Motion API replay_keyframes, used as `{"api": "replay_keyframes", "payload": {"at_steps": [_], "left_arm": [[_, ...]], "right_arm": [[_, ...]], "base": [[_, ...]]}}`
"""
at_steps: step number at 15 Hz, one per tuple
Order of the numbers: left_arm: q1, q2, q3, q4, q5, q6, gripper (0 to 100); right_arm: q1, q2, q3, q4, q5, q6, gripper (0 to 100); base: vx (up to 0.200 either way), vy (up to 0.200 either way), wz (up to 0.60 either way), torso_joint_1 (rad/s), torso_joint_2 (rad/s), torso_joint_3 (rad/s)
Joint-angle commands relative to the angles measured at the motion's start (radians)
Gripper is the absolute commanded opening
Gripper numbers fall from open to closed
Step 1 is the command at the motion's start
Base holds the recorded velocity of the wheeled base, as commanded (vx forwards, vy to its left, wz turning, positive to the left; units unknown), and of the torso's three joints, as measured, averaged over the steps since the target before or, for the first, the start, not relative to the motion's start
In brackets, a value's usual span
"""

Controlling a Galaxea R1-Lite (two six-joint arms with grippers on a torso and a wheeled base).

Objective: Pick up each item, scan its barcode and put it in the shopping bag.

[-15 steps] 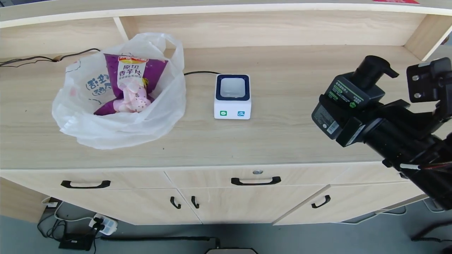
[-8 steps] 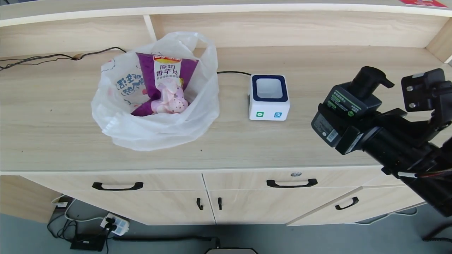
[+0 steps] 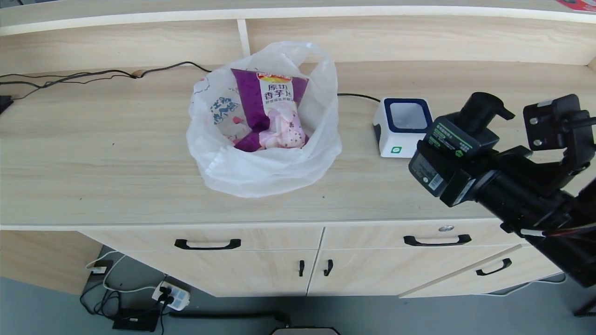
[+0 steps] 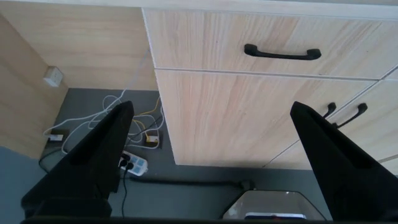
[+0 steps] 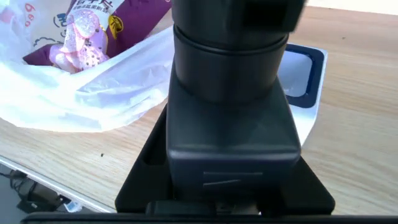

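Pale wood-grain counter [image 3: 93, 153] is stretching across the head view, with a raised back ledge [image 3: 419, 37] running along its far side. Black cables [image 3: 93, 74] are trailing across the rear left corner.

The right gripper [image 3: 479, 170] is holding a black pump bottle [image 3: 458, 137], its jaws pinching the squarish body from both sides. The bottle is hanging tilted above the right part of the counter, pump head pointing up and away, with a barcode label showing on its lower end. In the head view it is overlapping the near right corner of the white scanner [image 3: 402, 128]. In the right wrist view the scanner's dark-framed window is lying just beyond the bottle.

The shopping bag [image 3: 219, 163], thin white plastic, is sitting open on the counter to the scanner's left, well apart from the bottle. A purple snack packet [image 3: 274, 93] is standing inside it, and a pink dotted picture [image 3: 284, 128] is printed on that packet's front.

The left gripper [image 4: 211, 162] is hanging low in front of the cabinet, its dark fingers [image 4: 93, 162] spread wide with nothing between them. Behind them a drawer front with a black handle [image 4: 283, 53] is showing. A white power strip [image 3: 170, 295] and loose wires are lying on the grey floor below.
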Motion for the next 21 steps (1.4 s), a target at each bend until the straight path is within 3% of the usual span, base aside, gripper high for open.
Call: {"api": "replay_keyframes", "payload": {"at_steps": [1,4,8,11,17,19,21], "left_arm": [[0.000,0.002,0.000,0.000,0.000,0.004,100],[0.000,0.002,0.000,0.000,0.000,-0.003,100],[0.000,0.002,0.000,0.001,0.000,-0.002,100],[0.000,0.000,0.000,0.000,0.000,0.000,100],[0.000,0.002,0.000,0.000,0.000,0.000,100],[0.000,0.002,0.000,-0.002,0.000,0.004,100],[0.000,0.002,0.000,-0.002,0.000,0.004,100]], "right_arm": [[-0.020,0.005,-0.013,0.000,0.004,0.004,0],[-0.073,0.011,-0.023,0.004,0.058,0.019,0],[-0.113,0.055,-0.112,0.004,0.118,0.004,0],[-0.165,0.106,-0.192,0.000,0.196,-0.125,0],[-0.415,0.140,-0.266,0.005,0.602,-0.522,0],[-0.441,0.201,-0.284,-0.016,0.771,-0.622,0],[-0.441,0.253,-0.366,-0.061,0.840,-0.680,0]], "base": [[0.000,0.000,0.00,0.000,0.00,0.000],[0.000,0.000,0.00,0.000,0.00,0.000],[0.200,0.000,0.00,-0.009,0.00,0.001],[0.067,0.000,0.00,0.001,0.00,0.001],[0.000,0.000,0.00,0.000,0.00,0.000],[0.000,0.000,0.00,0.000,0.00,0.000],[0.000,0.000,0.00,0.000,0.00,0.000]]}}
